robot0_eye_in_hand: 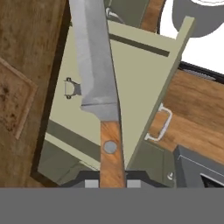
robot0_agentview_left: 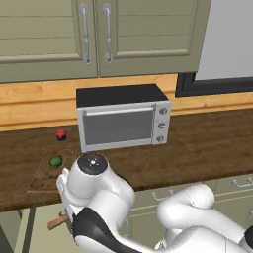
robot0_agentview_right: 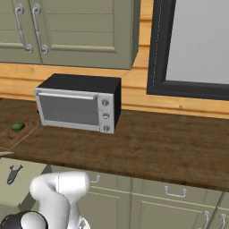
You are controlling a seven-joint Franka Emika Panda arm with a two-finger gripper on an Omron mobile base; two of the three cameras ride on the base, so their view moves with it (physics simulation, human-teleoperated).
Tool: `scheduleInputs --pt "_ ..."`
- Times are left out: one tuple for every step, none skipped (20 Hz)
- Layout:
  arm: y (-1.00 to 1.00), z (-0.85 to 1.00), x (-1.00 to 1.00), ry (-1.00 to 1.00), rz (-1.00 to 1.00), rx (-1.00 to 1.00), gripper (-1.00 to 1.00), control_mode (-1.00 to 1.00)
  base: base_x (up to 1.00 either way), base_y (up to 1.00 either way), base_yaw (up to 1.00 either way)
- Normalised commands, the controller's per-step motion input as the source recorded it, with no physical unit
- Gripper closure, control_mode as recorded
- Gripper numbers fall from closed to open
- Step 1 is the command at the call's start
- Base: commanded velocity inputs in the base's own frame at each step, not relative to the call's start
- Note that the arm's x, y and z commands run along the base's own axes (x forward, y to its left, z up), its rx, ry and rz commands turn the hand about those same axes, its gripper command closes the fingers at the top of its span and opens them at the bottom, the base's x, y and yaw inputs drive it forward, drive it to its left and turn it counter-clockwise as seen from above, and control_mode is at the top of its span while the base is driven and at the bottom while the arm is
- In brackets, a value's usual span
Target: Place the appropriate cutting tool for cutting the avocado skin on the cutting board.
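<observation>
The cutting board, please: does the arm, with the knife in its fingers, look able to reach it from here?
Probably yes. The gripper holds the knife by its handle over the open drawer, and the cutting board lies close beside it on the counter. The avocado takes one spot; the rest looks bare.

A silver toaster oven (robot0_agentview_left: 123,123) with a black top is sitting on the dark wooden tabletop (robot0_agentview_left: 207,143). A small red-and-black object (robot0_agentview_left: 61,134) is standing just left of it. A dark grey peeler (robot0_agentview_right: 13,173) is resting in the open drawer (robot0_eye_in_hand: 131,74). Green cabinets (robot0_agentview_left: 99,34) are hanging above.
</observation>
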Motion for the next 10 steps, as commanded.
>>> scheduleInputs --pt "0.61 0.71 0.44 0.0 -0.1 -0.2 1.0 -1.0 0.0 0.0 0.0" --pt "0.64 0.59 0.51 0.0 -0.08 -0.18 1.0 -1.0 0.0 0.0 0.0" --pt "0.67 0.43 0.58 0.0 -0.06 -0.18 1.0 -1.0 0.0 0.0 0.0" --pt "0.66 0.31 0.56 0.0 -0.05 -0.17 1.0 -1.0 0.0 0.0 0.0" --pt "0.64 0.25 0.6 0.0 -0.04 -0.16 1.0 -1.0 0.0 0.0 0.0" --pt "0.56 0.26 0.67 0.0 -0.02 -0.14 1.0 -1.0 0.0 0.0 0.0" --pt "0.44 0.14 0.68 0.0 -0.01 -0.13 1.0 -1.0 0.0 0.0 0.0" --pt "0.36 0.12 0.69 0.0 0.0 -0.09 1.0 -1.0 0.0 0.0 0.0" --pt "0.22 0.01 0.67 0.0 0.0 -0.06 1.0 -1.0 0.0 0.0 0.0" --pt "0.05 0.0 0.44 0.0 0.0 -0.03 1.0 -1.0 0.0 0.0 0.0"
